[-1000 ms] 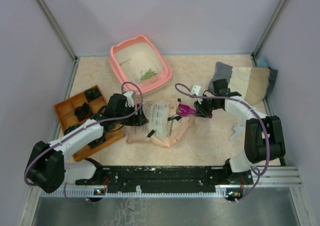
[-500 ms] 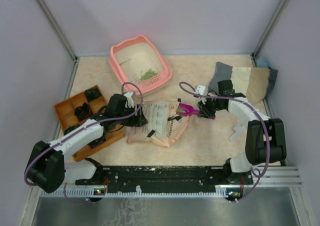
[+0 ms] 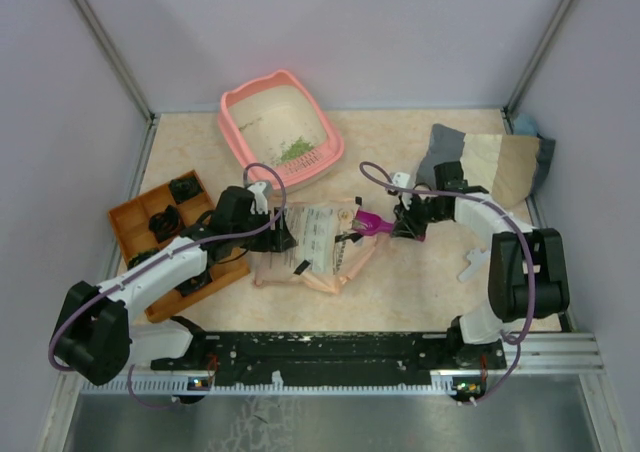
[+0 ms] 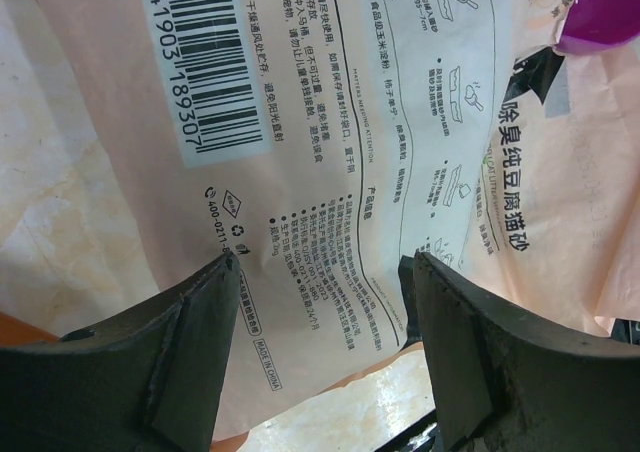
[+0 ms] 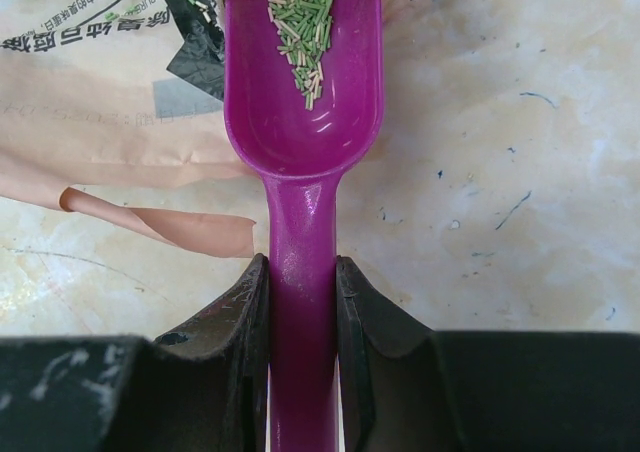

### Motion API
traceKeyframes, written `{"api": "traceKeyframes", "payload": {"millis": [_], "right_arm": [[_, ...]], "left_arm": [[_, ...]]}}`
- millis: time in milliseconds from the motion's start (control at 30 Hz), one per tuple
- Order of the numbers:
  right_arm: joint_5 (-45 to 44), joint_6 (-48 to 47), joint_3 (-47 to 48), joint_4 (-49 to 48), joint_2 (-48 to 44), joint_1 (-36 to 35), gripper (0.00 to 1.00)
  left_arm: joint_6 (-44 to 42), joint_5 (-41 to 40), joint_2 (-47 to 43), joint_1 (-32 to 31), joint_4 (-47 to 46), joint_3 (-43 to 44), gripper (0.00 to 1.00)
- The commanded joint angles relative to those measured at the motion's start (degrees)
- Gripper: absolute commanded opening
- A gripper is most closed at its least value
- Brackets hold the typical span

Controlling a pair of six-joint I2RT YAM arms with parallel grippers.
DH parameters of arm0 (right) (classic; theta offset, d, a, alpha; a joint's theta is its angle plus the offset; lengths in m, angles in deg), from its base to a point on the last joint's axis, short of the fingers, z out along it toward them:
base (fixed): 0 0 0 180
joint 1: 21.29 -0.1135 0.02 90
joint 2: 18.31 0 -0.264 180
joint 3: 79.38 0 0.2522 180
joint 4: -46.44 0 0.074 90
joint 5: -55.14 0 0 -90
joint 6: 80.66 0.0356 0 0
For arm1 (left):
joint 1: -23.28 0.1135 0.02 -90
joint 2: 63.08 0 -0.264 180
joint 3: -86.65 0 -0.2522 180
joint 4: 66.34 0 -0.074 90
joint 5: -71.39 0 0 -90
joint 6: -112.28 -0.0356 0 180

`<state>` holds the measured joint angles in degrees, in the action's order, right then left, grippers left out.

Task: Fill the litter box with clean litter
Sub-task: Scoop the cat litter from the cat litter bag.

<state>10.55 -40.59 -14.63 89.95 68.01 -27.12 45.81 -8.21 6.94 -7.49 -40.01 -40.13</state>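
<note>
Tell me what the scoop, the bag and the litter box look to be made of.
Scoop: glossy magenta plastic, judging by the sharp highlights on its smooth bowl. Bag: matte printed plastic film, creased, with a curled torn strip. Litter box: probably moulded plastic, given its even salmon-pink colour and rounded rim.

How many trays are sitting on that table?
2: the salmon-pink rectangular plastic litter box at the far side near the middle, and an orange compartmented tray at the left edge. No other tray shows, though the bag could hide small things.
</note>
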Motion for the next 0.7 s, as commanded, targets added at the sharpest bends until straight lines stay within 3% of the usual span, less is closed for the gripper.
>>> {"api": "traceKeyframes", "payload": {"millis": [0,333,667], "right_arm": [[6.91,-1.46,1.25,-0.71,1.84,0.39,0.0],[10.91,1.06,3.14,-3.27,2.15,0.08,0.0],[10.06,8.19,-3.45,-12.41,0.12,-0.5,0.0]], "left_arm": [[-0.15,0.9,0.01,-0.01,-0.12,1.67,0.75],[-0.23,0.88,-1.37,-0.03,-1.05,0.74,0.75],[0.22,1.42,-0.57,0.0,-0.62,1.06,0.74]]}}
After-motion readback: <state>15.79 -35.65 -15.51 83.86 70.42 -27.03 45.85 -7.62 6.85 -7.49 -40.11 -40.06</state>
